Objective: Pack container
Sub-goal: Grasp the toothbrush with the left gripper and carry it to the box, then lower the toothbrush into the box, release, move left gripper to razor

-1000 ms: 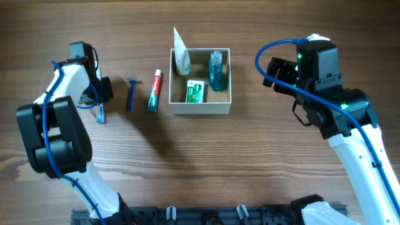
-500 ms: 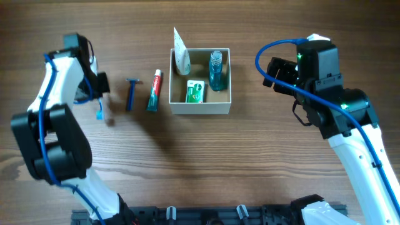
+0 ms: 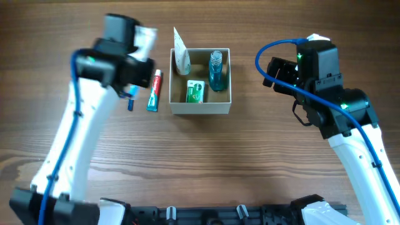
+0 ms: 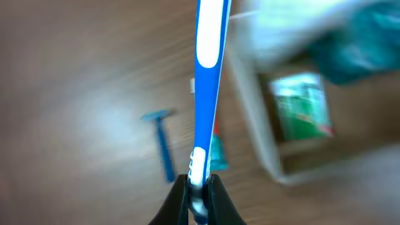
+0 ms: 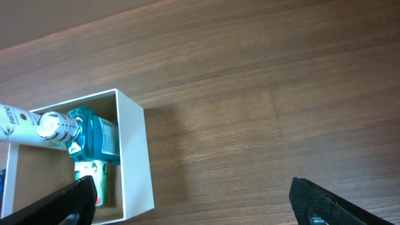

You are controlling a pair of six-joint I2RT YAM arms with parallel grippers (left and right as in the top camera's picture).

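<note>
Change since earlier frame: my left arm has swung from the table's 9 o'clock edge to a spot just beside the container (image 3: 200, 109). The toothbrush (image 4: 206, 75) has left the wood and rides with it.
Left gripper (image 4: 197, 187): pinched on the toothbrush's lower handle.
Toothbrush axis: in the wrist view, 6 to 12 o'clock, straight out from the fingers.
Container position: overhead, at 12 o'clock of table centre; tube, bottle and green box are inside.
Key relation: the container lies at 3 o'clock of my left gripper, with the toothpaste (image 3: 154, 90) and razor (image 4: 164, 150) below and between.
Right gripper (image 5: 192, 184): fingers spread wide, holding nothing, well apart at the container's 3 o'clock.
Nearer arm: left.
Judgement: carry on toward 3 o'clock and clear the near wall before release.
</note>
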